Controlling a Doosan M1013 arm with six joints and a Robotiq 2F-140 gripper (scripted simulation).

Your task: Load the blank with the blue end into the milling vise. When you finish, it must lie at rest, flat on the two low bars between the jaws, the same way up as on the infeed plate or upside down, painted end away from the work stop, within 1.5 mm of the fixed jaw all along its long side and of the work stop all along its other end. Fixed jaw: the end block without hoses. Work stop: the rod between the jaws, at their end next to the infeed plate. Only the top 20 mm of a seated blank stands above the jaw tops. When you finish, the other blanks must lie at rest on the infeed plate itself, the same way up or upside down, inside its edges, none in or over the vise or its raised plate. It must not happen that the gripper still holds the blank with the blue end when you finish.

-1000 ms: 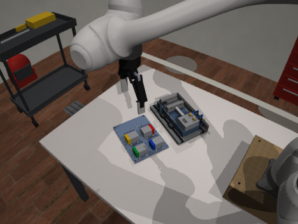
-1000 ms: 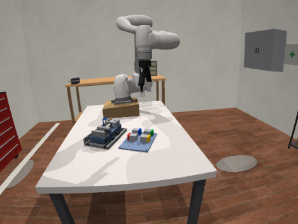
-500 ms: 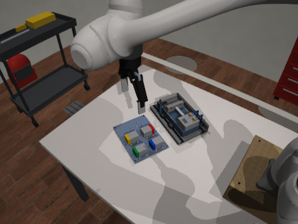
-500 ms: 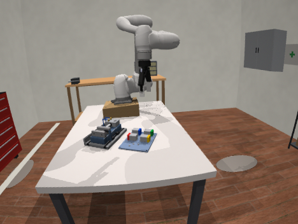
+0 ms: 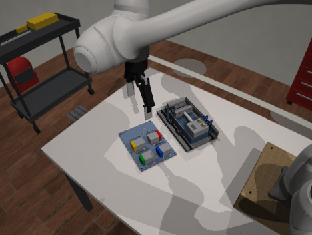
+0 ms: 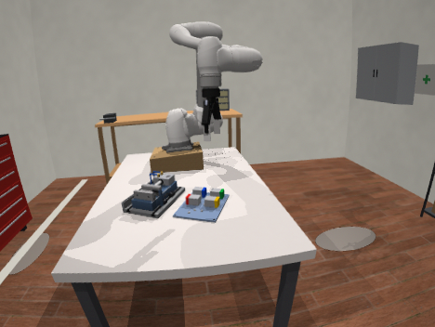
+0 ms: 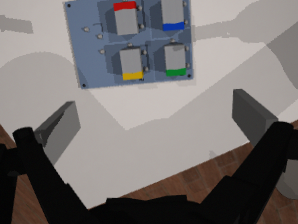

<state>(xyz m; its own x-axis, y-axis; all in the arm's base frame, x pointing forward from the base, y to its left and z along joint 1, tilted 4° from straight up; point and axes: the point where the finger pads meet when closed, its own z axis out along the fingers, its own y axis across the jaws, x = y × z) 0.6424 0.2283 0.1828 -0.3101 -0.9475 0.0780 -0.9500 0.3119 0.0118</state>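
Clock: I am reading all hours as in the top view, with twelve at its upper edge.
Gripper: the gripper [image 5: 139, 103] [image 6: 212, 133] [image 7: 153, 109] is hanging in the air with its fingers standing wide open, and it is holding nothing. It is pointing down, above the counter [image 5: 83, 147] [image 6: 209, 251] [image 7: 150, 145], on the side between eleven and twelve o'clock from the infeed plate.
Infeed plate: the blue-grey infeed plate [image 5: 133, 131] [image 6: 195, 215] [image 7: 82, 55] is lying on the counter and carrying four grey blanks.
Blue: the blank with the blue end [image 5: 165, 149] [image 6: 199, 190] [image 7: 173, 12] is resting on the plate, between three and four o'clock from its middle, its painted end facing about eight.
Red: the red-ended blank [image 5: 153, 137] [image 6: 194, 200] [image 7: 126, 19] is sitting toward one o'clock, its paint facing two.
Yellow: the yellow-ended blank [image 5: 139, 144] [image 6: 212, 202] [image 7: 131, 62] is sitting toward nine.
Green: the green-ended blank [image 5: 148, 157] [image 6: 217, 193] [image 7: 175, 57] is sitting toward six.
Vise: the milling vise [image 5: 198, 127] [image 6: 155, 197] is standing just beside the plate, at two o'clock from it, and its blue hoses [image 5: 211, 124] are rising at the far end.

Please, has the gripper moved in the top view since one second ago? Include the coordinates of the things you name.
No. In the top view, the gripper [image 5: 138, 103] [image 6: 212, 134] [image 7: 153, 109] hangs at the same place beside the infeed plate [image 5: 128, 133] [image 6: 197, 214] [image 7: 92, 65].
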